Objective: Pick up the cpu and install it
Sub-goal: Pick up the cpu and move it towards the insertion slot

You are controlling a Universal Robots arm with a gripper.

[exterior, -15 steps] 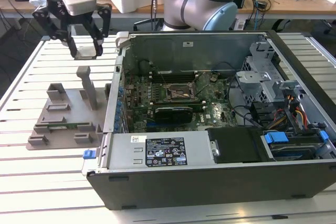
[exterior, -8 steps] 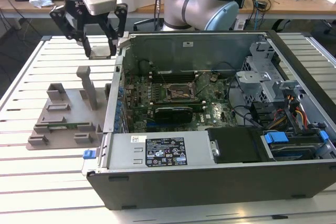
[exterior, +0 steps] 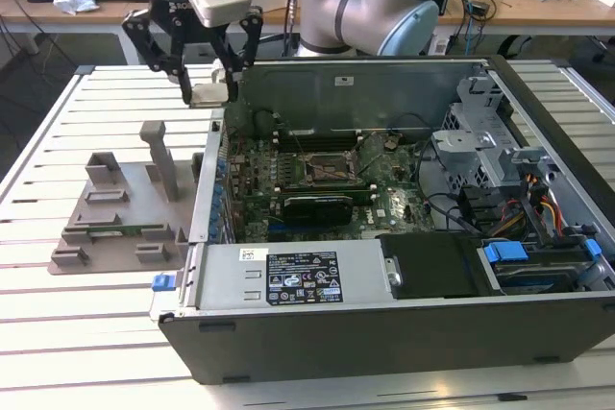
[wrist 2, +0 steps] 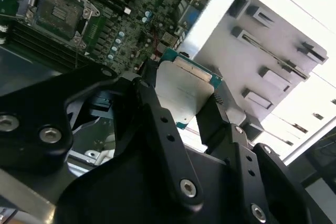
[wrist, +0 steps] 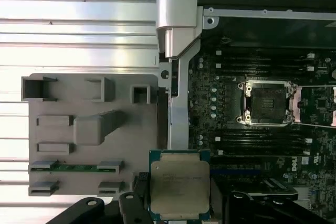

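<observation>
While the pincer (exterior: pixel 211 91) hangs over the computer case's (exterior: pixel 384 352) edge in the exterior view, it grips the cpu (exterior: pixel 208 97), clear of the grey tray (exterior: pixel 115 237). The second wrist view shows the cpu (wrist 2: pixel 186 90) clamped by two opposite edges; in the first wrist view it hovers well apart from the open socket (wrist: pixel 266 103).

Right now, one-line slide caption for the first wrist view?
Gripper holding the cpu, with the grey parts tray to one side and the open motherboard socket to the other.
</observation>
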